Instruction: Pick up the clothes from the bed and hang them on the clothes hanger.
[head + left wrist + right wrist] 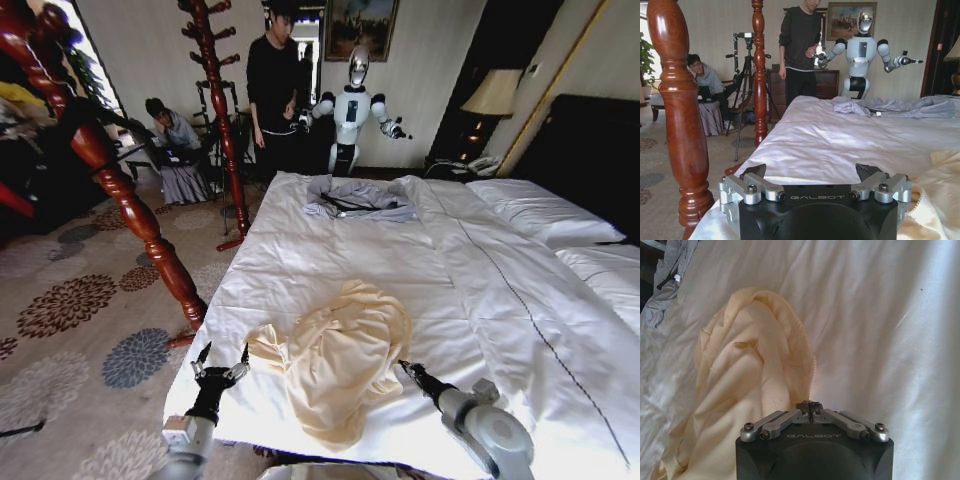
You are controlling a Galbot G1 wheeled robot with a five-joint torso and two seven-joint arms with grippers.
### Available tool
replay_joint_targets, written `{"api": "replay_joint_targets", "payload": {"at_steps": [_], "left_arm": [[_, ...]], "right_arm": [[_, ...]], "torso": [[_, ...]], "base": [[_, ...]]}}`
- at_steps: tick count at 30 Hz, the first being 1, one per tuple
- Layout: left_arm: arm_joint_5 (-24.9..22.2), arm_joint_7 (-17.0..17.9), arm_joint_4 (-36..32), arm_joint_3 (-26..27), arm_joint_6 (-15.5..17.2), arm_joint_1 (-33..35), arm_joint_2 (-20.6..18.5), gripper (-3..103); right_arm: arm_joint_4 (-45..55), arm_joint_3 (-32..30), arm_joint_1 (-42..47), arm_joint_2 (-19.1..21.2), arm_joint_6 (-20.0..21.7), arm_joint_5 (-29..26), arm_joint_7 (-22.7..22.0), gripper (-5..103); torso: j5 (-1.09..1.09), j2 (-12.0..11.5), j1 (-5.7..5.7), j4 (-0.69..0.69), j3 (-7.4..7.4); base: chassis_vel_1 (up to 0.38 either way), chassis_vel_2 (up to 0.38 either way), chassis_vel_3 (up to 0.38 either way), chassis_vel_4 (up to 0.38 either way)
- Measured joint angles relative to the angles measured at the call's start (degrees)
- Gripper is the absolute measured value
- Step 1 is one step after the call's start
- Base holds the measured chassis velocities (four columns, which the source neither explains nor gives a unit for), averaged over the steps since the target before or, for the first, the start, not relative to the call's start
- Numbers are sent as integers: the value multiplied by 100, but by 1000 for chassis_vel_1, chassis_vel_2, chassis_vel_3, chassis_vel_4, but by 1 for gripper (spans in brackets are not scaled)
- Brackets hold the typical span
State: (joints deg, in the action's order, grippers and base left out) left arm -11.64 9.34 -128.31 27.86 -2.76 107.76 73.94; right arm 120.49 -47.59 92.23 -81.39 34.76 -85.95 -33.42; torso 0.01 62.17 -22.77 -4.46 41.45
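Left tool [222, 362] spread wide at the bed [300, 270] foot corner, empty. Right tool [405, 367] pinched closed on the crumpled clothes [345, 360] near the foot edge. Wooden post [130, 205] crowds the left; open sheet beyond.

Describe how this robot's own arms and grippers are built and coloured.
The left gripper and right gripper each have slim dark fingers on silver-grey metal linkages with bolt heads. In the wrist views each sits on a glossy black housing marked GALBOT in pale letters. In the head view the right arm ends in rounded light grey shells, the left in a dark wrist and a grey block.
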Motion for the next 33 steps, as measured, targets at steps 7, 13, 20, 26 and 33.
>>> {"api": "replay_joint_targets", "payload": {"at_steps": [7, 13, 20, 26, 33], "left_arm": [[2, 115, 55, 3, -36, -62, 1, 100], [-71, 153, 74, -20, 4, -149, -58, 100], [-178, 156, 108, -103, 110, -251, -270, 100], [-658, 319, 108, -320, 510, -592, -675, 100], [-2067, 741, 149, -789, 1102, -1431, -1494, 100]], "right_arm": [[217, -57, 1, 7, -6, -78, -17, 0], [513, -187, 115, 96, -15, 297, 141, 0], [677, -342, 341, 284, -101, 857, 379, 0], [880, -498, 623, 408, -151, 1405, 536, 0], [1024, -510, 771, 468, -219, 1856, 663, 0]], "torso": [[0, 0, 0, 0, 0], [0, 0, 0, 0, 0], [0, 0, 0, 0, 0], [-1, 0, 0, 0, 0], [-1, 0, 0, 0, 0]], "base": [[0, 0, 0, 0], [0, 0, 0, 0], [0, 0, 0, 0], [0, 0, 0, 0], [0, 0, 0, 0]]}}
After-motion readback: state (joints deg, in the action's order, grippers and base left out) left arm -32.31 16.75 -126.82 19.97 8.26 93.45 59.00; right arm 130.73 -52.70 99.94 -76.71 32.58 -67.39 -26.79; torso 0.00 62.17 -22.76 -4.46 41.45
